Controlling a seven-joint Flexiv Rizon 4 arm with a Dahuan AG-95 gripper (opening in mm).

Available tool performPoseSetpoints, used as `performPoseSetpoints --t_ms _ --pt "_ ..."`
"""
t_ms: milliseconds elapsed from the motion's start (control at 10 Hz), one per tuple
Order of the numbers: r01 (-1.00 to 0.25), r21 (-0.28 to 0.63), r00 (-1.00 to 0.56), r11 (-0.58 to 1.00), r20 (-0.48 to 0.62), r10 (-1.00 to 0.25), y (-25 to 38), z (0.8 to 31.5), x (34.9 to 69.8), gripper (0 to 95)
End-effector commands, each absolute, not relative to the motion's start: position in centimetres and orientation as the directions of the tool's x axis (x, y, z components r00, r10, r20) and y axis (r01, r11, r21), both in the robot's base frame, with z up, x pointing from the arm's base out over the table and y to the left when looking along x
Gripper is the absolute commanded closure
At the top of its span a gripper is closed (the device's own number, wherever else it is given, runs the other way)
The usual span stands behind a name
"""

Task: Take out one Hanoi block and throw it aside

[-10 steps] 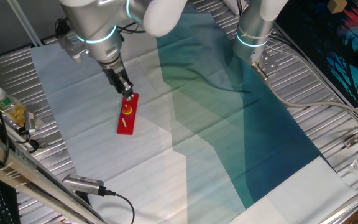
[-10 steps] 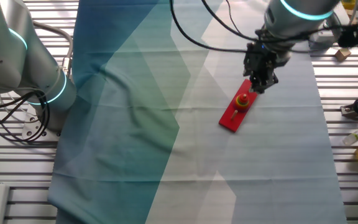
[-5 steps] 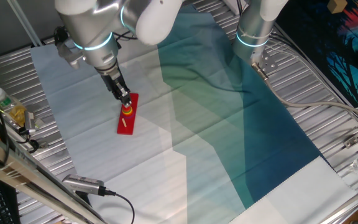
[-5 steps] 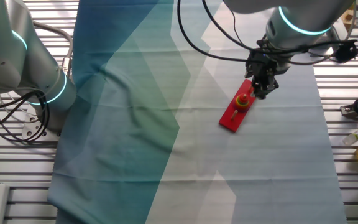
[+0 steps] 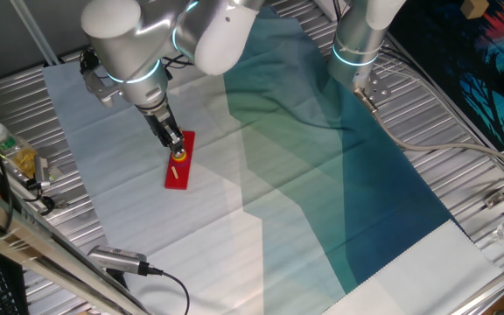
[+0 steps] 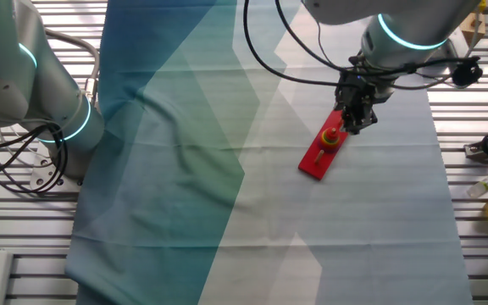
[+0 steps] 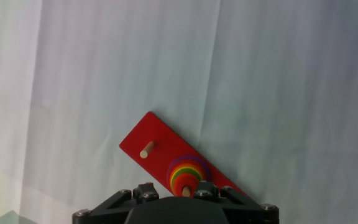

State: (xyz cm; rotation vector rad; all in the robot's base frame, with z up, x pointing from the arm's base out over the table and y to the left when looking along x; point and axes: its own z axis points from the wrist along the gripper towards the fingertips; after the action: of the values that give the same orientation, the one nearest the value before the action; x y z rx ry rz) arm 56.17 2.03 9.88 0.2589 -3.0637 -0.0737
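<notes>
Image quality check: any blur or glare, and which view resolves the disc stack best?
Hand view: sharp, evenly lit; the Hanoi block tops clear rainbow rings on the red base. Both fixed views: in focus, no harsh glare, but the stack is tiny and the gripper crowds it.

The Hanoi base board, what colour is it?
Red. The base board shows best in the hand view, with a pale wooden peg standing on it.
</notes>
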Motion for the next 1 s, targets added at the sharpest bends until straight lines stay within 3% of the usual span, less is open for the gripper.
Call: performPoseSetpoints --t_ms 100,400,600,1000 --pt "-0.151 0.054 -0.986 0.987 0.065 -0.155 1.9 9.5 56.2 57.0" --pt "-0.158 0.053 -0.985 0.986 0.062 -0.161 1.6 8.7 55.9 57.0" --pt "-0.184 -0.022 -0.981 0.983 0.069 -0.182 1.6 8.6 55.9 57.0" --pt "-0.189 -0.039 -0.98 0.981 0.073 -0.186 1.5 8.0 55.8 57.0"
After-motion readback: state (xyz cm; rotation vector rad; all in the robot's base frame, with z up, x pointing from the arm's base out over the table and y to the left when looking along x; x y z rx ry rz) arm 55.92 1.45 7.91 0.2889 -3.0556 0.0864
